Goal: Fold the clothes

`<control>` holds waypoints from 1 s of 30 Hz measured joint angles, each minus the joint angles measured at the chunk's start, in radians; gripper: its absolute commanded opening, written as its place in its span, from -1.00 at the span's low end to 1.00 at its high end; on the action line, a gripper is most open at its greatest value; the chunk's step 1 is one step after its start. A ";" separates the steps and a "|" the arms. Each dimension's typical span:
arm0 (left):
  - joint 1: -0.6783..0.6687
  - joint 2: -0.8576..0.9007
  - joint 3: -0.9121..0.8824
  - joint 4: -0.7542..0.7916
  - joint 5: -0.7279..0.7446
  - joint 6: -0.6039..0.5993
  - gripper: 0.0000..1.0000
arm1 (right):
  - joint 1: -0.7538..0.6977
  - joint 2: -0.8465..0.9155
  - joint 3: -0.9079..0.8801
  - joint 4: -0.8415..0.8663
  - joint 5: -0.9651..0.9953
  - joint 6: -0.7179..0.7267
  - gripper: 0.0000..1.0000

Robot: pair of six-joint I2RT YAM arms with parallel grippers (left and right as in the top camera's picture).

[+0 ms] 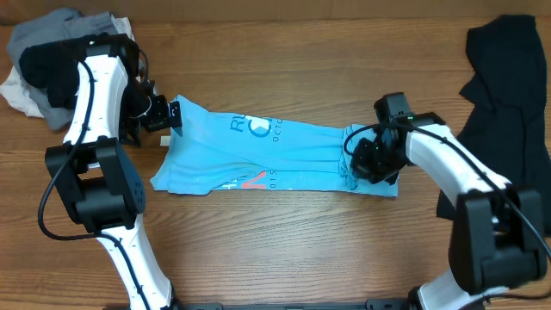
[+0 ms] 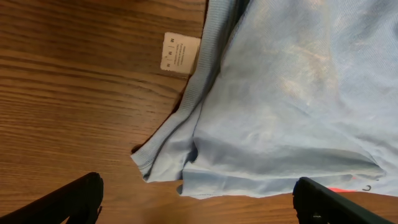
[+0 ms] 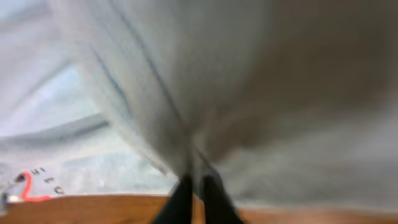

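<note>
With my right hand [image 3: 194, 180] pinching nearly shut on the right end of the T-shirt [image 1: 258, 151] lying mid-surface [image 1: 275, 241] and my left hand [image 1: 170, 114] hovering wide open, empty, I am probably risking dragging it askew, unanchored.

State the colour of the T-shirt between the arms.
The T-shirt is sky blue, clearest in the overhead view.

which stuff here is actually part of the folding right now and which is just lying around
In the job: blue T-shirt; right tool pinching it; left tool, open beside it.
Lying about: black garment at the right; heap of clothes by the left arm.
</note>
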 measured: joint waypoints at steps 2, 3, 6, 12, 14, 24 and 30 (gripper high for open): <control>0.000 0.000 0.000 0.000 0.000 0.000 1.00 | -0.005 -0.048 0.033 -0.035 0.058 -0.006 0.76; 0.000 0.000 0.000 0.000 0.000 0.000 1.00 | -0.012 -0.074 0.049 -0.048 0.087 -0.008 1.00; 0.000 0.000 0.000 0.000 0.000 0.000 1.00 | -0.051 -0.148 0.081 -0.055 0.155 -0.031 1.00; 0.000 0.000 0.000 0.006 0.000 0.000 1.00 | -0.232 -0.169 0.085 -0.021 0.164 -0.110 1.00; 0.000 0.000 0.000 0.008 0.000 0.000 1.00 | -0.286 -0.159 0.077 0.010 0.142 -0.145 1.00; 0.000 0.000 0.000 0.008 0.000 0.000 1.00 | -0.333 0.051 0.009 0.116 -0.065 -0.303 1.00; 0.000 0.000 0.000 0.007 0.000 0.000 1.00 | -0.324 0.117 0.002 0.146 -0.160 -0.341 1.00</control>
